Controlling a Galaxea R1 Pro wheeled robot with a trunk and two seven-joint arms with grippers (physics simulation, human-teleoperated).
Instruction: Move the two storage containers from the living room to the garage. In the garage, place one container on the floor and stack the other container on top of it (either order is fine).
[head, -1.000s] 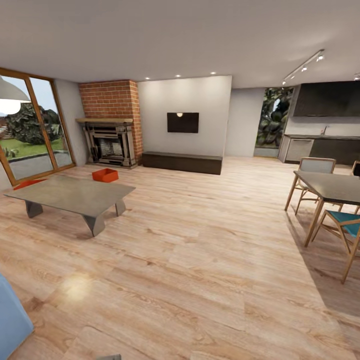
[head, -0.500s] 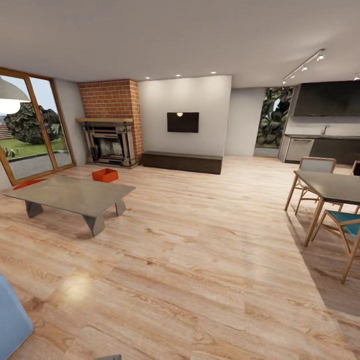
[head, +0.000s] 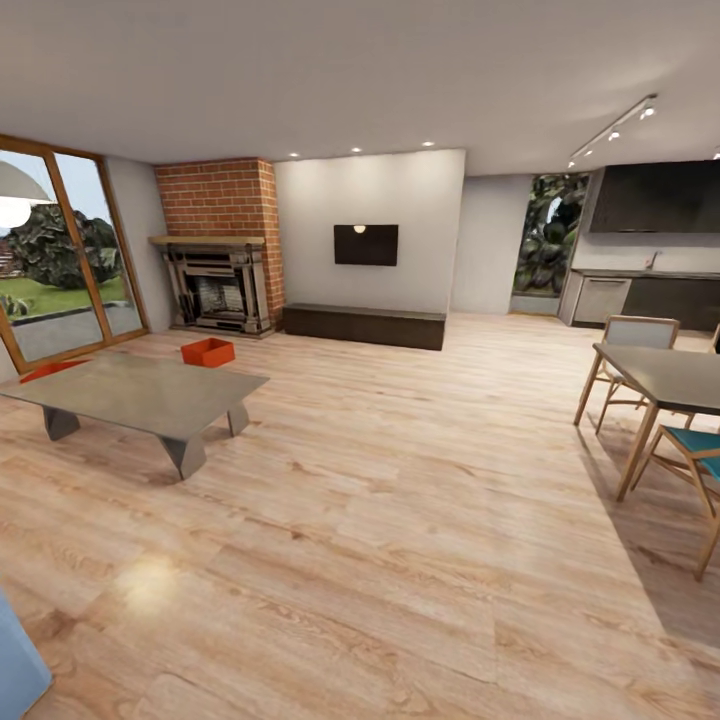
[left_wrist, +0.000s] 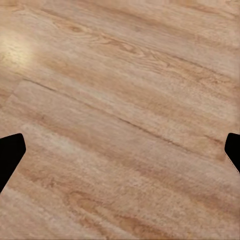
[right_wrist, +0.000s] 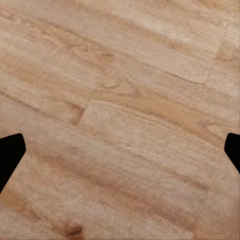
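low grey table (head: 150, 392) standing on the wood-plank flooring (head: 380, 520) at left | brick fireplace (head: 222, 250) sitting in the far corner | dark screen (head: 366, 244) hanging on the white wall above a long dark bench (head: 364, 325) | dining table (head: 665, 375) with chairs (head: 637, 335) standing at right | glass doors (head: 60, 255) showing greenery outside

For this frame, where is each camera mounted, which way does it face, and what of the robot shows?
Head: high on the robot, facing forward across the living room toward the coffee table and a storage container; none of its body is visible.
Left wrist: faces down at wood-plank floor; dark fingertips at the edges.
Right wrist: likewise, fingertips.
Shared: the plank floor.
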